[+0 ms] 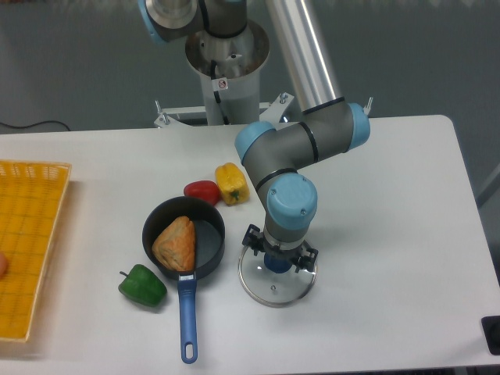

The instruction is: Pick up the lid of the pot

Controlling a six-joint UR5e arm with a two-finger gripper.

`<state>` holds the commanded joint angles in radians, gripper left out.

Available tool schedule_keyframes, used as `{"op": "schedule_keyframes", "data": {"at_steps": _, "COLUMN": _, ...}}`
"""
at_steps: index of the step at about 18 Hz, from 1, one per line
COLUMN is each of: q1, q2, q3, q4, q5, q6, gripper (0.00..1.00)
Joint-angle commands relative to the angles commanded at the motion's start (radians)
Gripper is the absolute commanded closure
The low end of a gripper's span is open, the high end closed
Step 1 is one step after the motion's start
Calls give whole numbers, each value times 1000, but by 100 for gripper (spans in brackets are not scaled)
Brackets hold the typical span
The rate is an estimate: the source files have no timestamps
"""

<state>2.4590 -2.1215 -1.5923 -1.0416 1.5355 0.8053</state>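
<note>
Nearest: blue handle of the black pan, pointing twd the camera. At the RH edge of view, part of a small black object, cut off, can't ID it. Pot lid, clear glass w/ a thin rim & dark blue knob, lies flat on the white table, just beside the pan. Green pepper is near the pan's LH side, close to the handle. Tool is over the lid, open, fingers spread w/ the knob btwn them; can't tell if the tips touch the glass. Brown food item sits in the pan, LH half. Yellow crate at far LH edge, partly cut off. Beyond the pan: red veg, right beside a yellow pepper. Gray arm w/ blue-gray joint caps reaches in from the back.
</note>
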Motion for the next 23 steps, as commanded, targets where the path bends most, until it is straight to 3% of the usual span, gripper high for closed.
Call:
{"op": "schedule_keyframes", "data": {"at_steps": 16, "q1": 2, "q2": -2, "q3": -2, "q4": 3, "q5": -11, "q6": 0, "gripper": 4}}
{"op": "schedule_keyframes", "data": {"at_steps": 19, "q1": 2, "q2": -3, "q3": 0, "q4": 5, "q5": -12, "q6": 0, "gripper": 17}}
{"op": "schedule_keyframes", "data": {"at_steps": 23, "q1": 2, "q2": -3, "q3": 3, "q4": 5, "q5": -12, "q6": -2, "gripper": 26}}
